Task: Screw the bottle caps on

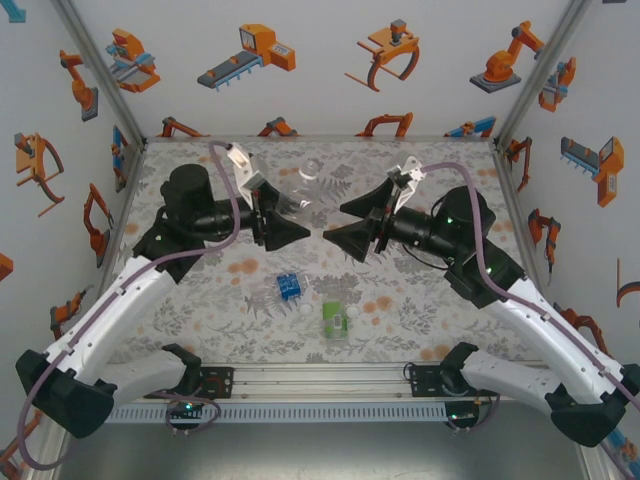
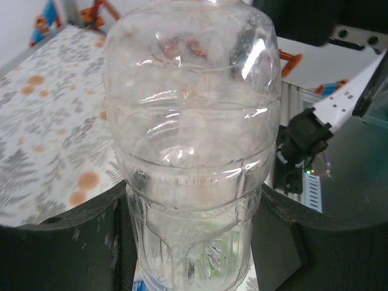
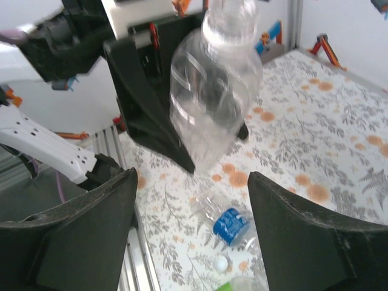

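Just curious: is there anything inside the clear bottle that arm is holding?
It looks empty: through the clear bottle you see glare and the table. The left gripper covers its lower sides.

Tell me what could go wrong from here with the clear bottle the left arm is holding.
The left gripper pinches the thin clear bottle low on its body, so it may crush or tilt. The right gripper is open, empty and close to it; a misjudged approach could knock the bottle loose.
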Controlling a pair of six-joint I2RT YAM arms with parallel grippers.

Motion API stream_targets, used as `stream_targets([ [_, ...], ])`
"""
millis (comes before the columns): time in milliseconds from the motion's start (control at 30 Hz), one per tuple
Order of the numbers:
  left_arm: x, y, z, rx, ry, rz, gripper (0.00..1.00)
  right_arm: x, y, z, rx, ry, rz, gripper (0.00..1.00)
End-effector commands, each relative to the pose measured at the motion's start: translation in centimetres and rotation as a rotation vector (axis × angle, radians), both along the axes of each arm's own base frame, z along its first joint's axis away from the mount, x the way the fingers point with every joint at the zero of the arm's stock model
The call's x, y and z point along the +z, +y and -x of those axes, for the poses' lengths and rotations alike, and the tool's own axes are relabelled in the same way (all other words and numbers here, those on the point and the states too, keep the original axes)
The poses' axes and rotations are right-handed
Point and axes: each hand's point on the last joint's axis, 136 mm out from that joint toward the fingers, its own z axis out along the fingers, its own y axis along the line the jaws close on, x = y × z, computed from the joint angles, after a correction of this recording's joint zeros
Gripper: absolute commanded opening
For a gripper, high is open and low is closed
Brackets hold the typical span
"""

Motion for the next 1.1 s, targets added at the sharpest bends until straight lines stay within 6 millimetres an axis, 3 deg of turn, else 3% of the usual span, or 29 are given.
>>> stream_targets([
  [0, -0.2, 1.8, -0.6, 0.05, 0.044, -0.077, 0.0, -2.9, 0.3, 0.0, -0.04, 0.032, 0.1, 0.64],
  [133, -1.3, 3.1, -1.5, 0.07, 0.083, -0.132, 0.0, -6.9, 0.8, -0.1, -0.113, 0.092, 0.239, 0.61],
  [300, -2.9, 4.8, -2.4, 0.128, 0.032, -0.111, 0.0, -13.4, 1.0, -0.5, -0.254, 0.223, 0.451, 0.56],
  [433, -4.5, 6.2, -3.6, 0.207, 0.003, -0.137, 0.0, -18.4, -0.4, -1.7, -0.426, 0.388, 0.568, 0.55],
  [600, -7.5, 7.5, -4.7, 0.284, 0.001, -0.212, 0.0, -23.4, -1.9, -1.5, -0.518, 0.523, 0.621, 0.54],
  [700, -8.7, 7.6, -4.7, 0.286, 0.007, -0.233, 0.0, -25.3, -3.5, -1.5, -0.586, 0.553, 0.639, 0.53],
  [1067, -10.3, 7.7, -3.8, 0.255, 0.003, -0.267, 0.0, -30.3, -10.1, -1.8, -0.707, 0.716, 0.673, 0.53],
])
